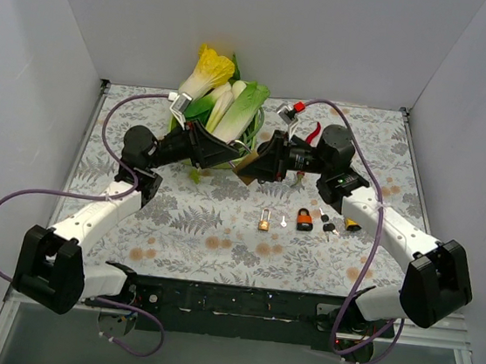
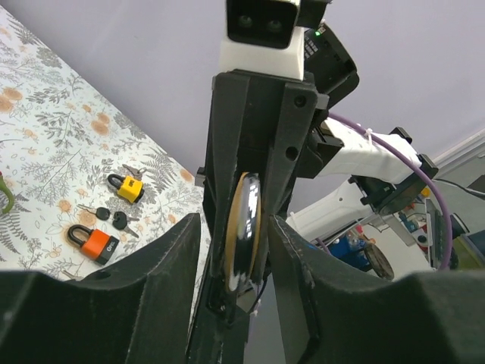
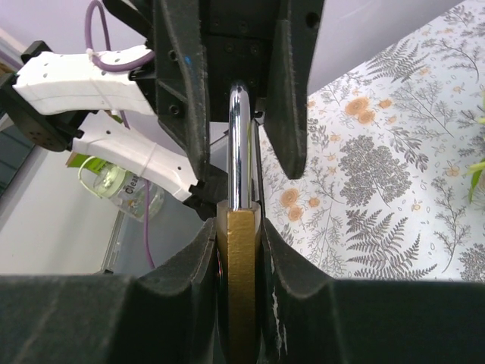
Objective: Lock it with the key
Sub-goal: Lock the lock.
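Observation:
My right gripper [image 3: 239, 235] is shut on the brass body of a padlock [image 3: 239, 288], seen edge-on, with its chrome shackle [image 3: 239, 144] pointing away from the wrist. The left gripper [image 2: 233, 227] faces it, its two black fingers [image 3: 182, 114] standing on either side of the shackle with gaps showing, so it is open. In the top view both grippers meet above the table's middle [image 1: 247, 163]. A silver key [image 1: 283, 222] lies loose on the cloth. Whether a key sits in the held padlock is hidden.
On the floral cloth lie a small brass padlock [image 1: 264, 223], an orange padlock [image 1: 305, 220], a yellow padlock [image 1: 352, 222] and black-headed keys [image 1: 326, 227]. A bowl of leafy vegetables [image 1: 220, 109] stands at the back, just behind the left gripper.

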Controlling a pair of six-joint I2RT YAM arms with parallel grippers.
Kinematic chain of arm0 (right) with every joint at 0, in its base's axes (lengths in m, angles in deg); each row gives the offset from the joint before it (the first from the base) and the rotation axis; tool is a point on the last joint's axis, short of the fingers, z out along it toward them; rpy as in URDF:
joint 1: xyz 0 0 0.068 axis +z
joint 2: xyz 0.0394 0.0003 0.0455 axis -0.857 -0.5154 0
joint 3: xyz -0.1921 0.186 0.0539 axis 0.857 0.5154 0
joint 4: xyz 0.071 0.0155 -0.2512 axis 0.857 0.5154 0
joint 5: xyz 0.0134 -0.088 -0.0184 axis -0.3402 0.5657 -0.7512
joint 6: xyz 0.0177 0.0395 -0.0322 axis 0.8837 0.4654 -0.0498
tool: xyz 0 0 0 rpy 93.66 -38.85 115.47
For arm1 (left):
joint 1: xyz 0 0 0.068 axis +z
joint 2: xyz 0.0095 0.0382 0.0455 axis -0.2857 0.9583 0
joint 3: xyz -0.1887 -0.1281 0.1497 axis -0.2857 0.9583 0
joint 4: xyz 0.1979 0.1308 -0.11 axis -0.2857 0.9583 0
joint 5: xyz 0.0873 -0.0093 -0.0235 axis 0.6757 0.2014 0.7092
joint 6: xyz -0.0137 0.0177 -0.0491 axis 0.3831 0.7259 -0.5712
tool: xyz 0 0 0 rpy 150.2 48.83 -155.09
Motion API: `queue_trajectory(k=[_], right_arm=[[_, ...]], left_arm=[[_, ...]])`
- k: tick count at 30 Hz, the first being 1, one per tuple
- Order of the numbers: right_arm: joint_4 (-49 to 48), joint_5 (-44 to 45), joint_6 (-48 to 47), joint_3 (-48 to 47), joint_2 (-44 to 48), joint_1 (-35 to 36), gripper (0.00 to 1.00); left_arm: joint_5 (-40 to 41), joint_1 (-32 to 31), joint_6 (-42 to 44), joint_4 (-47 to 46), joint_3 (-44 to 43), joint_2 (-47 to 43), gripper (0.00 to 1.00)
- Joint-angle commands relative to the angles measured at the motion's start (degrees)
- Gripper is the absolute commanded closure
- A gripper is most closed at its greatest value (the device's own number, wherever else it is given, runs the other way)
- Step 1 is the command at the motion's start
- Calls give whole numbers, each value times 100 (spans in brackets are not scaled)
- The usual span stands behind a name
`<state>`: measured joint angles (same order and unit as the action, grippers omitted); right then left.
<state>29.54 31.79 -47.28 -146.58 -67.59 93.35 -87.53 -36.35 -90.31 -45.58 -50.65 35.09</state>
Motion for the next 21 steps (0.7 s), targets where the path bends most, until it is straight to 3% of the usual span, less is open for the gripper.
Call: queue_trajectory(k=[1,7,11,12,15,16,18,19,21], right_arm=[[-771,344,134,83,62,122,99],[-798,476,82,31,36,131,99],[-789,458,73,66,53,131,99],[-780,441,64,75,62,131,99],[-658,318,-14,92,71,123,96],[-457,283,-145,92,89,96,74],[-167,169,-365,66,141,26,51],[287,125,-506,49,159,-70,27],[747,2,-1033,5,247,-193,23]], left_arm=[[119,-108,-103,-516,-196,206,66],[101,-161,-252,-657,-241,383,75],[40,-179,-305,-631,-179,383,88],[22,-187,-323,-605,-170,366,100],[13,-187,-288,-491,-170,287,100],[-13,-161,-261,-360,-222,269,100],[-74,-108,-174,-97,-284,216,100],[-92,-39,-165,27,-345,190,100],[-136,50,-130,238,-346,111,100]])
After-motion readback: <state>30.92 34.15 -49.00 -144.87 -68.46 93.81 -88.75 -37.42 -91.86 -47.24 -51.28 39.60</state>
